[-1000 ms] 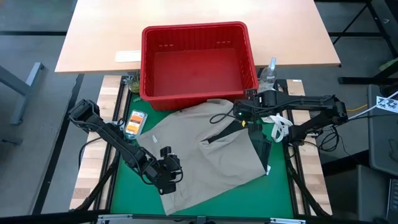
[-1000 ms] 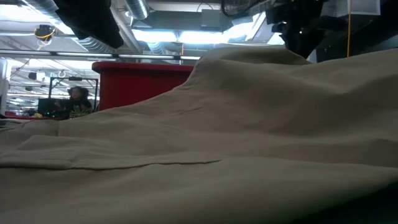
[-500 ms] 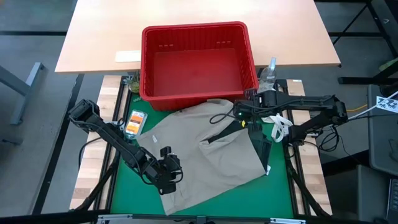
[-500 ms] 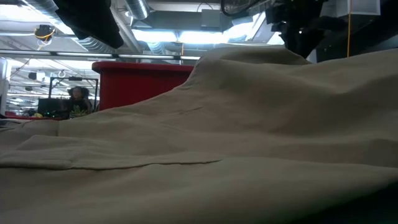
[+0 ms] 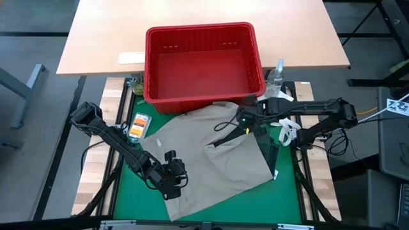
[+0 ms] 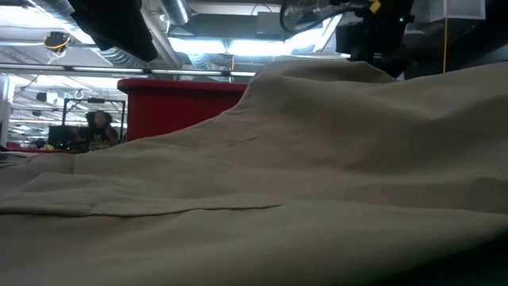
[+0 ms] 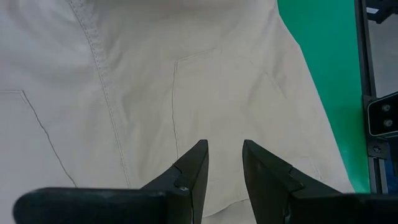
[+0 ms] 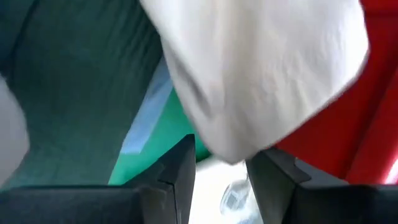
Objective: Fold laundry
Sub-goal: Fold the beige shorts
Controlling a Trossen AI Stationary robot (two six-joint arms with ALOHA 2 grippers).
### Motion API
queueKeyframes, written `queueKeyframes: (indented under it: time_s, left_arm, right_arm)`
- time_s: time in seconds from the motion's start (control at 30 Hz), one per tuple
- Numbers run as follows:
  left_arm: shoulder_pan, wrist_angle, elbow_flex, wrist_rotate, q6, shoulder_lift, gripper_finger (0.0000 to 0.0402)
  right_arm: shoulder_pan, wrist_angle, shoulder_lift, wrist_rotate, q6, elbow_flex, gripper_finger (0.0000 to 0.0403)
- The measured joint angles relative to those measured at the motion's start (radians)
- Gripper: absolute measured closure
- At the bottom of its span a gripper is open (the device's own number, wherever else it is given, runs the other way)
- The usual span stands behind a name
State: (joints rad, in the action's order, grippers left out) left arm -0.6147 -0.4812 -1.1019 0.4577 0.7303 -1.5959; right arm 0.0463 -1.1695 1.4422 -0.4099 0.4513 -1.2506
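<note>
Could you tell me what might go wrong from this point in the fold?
The right gripper is at the khaki garment's raised edge right beside the red basket; lifting could drag cloth against its wall. The left gripper stands open above the near corner, so a pull from the right may slide the whole piece.

Khaki piece spread over the green mat

The beige khaki piece lies mostly flat and rumpled, its far edge just by the red basket, seams and a pocket outline showing. One part near the basket is raised into a hump. A dark olive green piece peeks from under its right edge.
</note>
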Motion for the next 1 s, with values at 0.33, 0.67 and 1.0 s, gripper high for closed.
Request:
queueKeyframes:
  time_s: [0.33, 0.67, 1.0]
  left_arm:
    - [0.0, 0.0, 0.0, 0.0, 0.0, 0.0, 0.0308]
    - [0.0, 0.0, 0.0, 0.0, 0.0, 0.0, 0.0308]
    - [0.0, 0.0, 0.0, 0.0, 0.0, 0.0, 0.0308]
  right_arm:
    - [0.0, 0.138, 0.0, 0.211, 0.16, 0.078, 0.028]
    - [0.0, 0.119, 0.0, 0.176, 0.159, 0.075, 0.0384]
    - [0.0, -0.186, 0.0, 0.174, 0.118, -0.128, 0.0397]
